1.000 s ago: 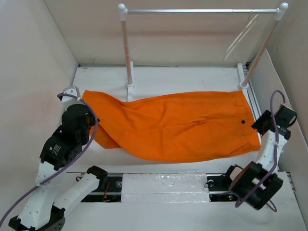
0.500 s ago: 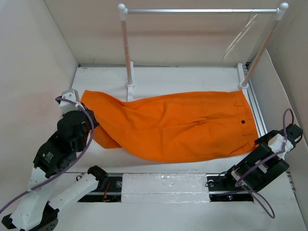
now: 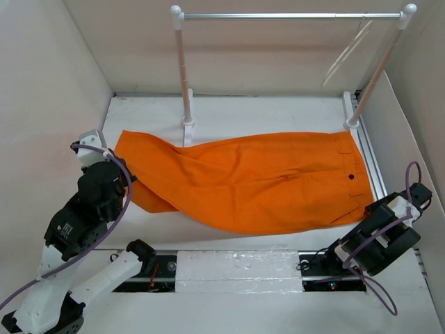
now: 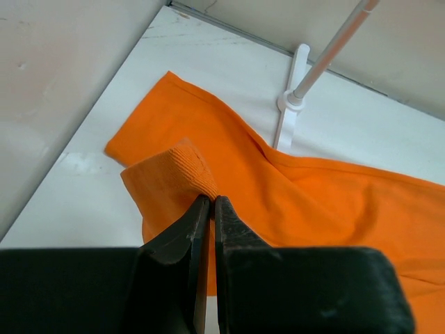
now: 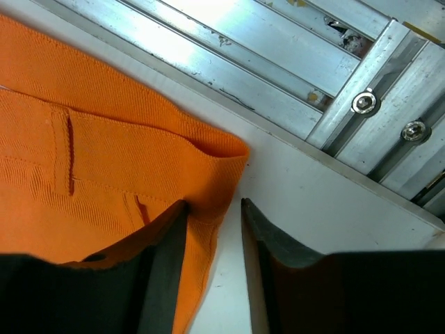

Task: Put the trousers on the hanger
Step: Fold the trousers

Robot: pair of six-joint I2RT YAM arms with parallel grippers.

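The orange trousers (image 3: pixel 250 181) lie flat across the white table, waist to the right, legs to the left. My left gripper (image 3: pixel 128 182) is at the leg end, shut on a raised fold of the trousers' hem (image 4: pixel 188 167), its tips (image 4: pixel 211 200) pressed together. My right gripper (image 3: pixel 376 206) is low at the waist's near right corner. Its jaws (image 5: pixel 213 203) stand open, with the edge of the trousers' waistband (image 5: pixel 215 163) between them. The cream hanger (image 3: pixel 348 54) hangs from the right end of the rack's bar, far from both grippers.
A rack with white posts (image 3: pixel 186 69) and a silver bar (image 3: pixel 292 15) stands at the back of the table. Walls close in on the left, back and right. An aluminium rail (image 5: pixel 278 49) runs just beyond the waist corner.
My right arm has dropped down and forward to the waistband's corner, and its jaws have narrowed. My left arm has moved only slightly to the left.
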